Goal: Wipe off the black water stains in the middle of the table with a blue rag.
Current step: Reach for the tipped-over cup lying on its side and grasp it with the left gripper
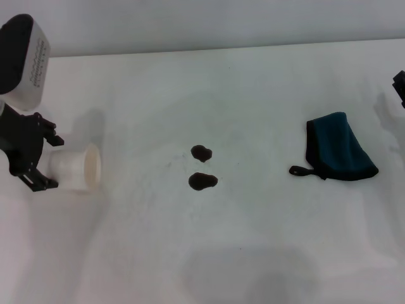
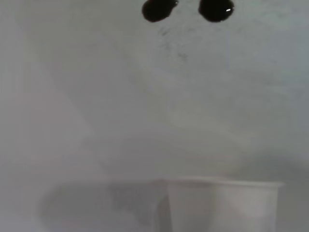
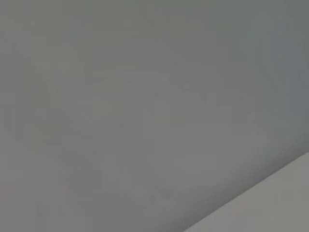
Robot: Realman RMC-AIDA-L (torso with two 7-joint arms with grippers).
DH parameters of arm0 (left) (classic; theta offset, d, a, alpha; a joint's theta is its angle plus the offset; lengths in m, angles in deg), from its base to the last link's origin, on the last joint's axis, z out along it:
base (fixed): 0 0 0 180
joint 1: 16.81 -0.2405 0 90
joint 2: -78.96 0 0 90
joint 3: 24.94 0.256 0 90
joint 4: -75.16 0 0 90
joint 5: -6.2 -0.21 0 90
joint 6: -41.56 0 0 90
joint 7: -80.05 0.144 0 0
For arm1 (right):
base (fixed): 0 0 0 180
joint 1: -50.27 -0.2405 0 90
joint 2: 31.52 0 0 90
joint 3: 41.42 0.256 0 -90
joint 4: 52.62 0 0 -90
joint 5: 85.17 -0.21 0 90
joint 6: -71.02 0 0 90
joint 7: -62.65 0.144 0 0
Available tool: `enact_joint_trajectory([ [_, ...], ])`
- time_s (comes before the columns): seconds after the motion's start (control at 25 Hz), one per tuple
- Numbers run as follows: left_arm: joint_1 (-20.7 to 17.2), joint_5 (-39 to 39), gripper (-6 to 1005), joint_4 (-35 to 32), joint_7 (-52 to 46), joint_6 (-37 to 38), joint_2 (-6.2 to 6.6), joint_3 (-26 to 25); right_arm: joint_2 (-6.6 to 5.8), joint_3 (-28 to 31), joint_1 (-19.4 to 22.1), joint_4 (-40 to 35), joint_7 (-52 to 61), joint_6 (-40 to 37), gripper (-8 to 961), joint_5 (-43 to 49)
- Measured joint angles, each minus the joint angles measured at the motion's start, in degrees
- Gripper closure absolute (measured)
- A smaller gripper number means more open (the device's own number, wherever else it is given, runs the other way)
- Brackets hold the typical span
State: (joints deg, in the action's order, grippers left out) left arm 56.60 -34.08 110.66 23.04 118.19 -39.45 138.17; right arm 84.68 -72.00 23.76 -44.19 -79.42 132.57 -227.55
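White table (image 1: 253,253), left hand (image 1: 47,166) open around paper cup (image 1: 77,167), blue rag (image 1: 338,149) near right edge, black water stains (image 1: 202,167) central

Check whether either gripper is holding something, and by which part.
The left gripper holds nothing; it is open around a white paper cup lying sideways, at its base end. The right gripper is barely in view; no hold visible.

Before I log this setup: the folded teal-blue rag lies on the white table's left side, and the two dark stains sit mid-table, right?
Not quite. In the head view the folded teal-blue rag lies on the white table's right side; the two dark stains do sit mid-table.
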Motion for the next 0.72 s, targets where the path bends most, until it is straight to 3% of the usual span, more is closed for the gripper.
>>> enact_joint_trajectory([
  [0.72,-4.1,5.0,111,-3.2,0.5,-4.9,-0.04,0.0,0.0,0.1,0.0,1.7,0.7,0.6,108,0.0],
])
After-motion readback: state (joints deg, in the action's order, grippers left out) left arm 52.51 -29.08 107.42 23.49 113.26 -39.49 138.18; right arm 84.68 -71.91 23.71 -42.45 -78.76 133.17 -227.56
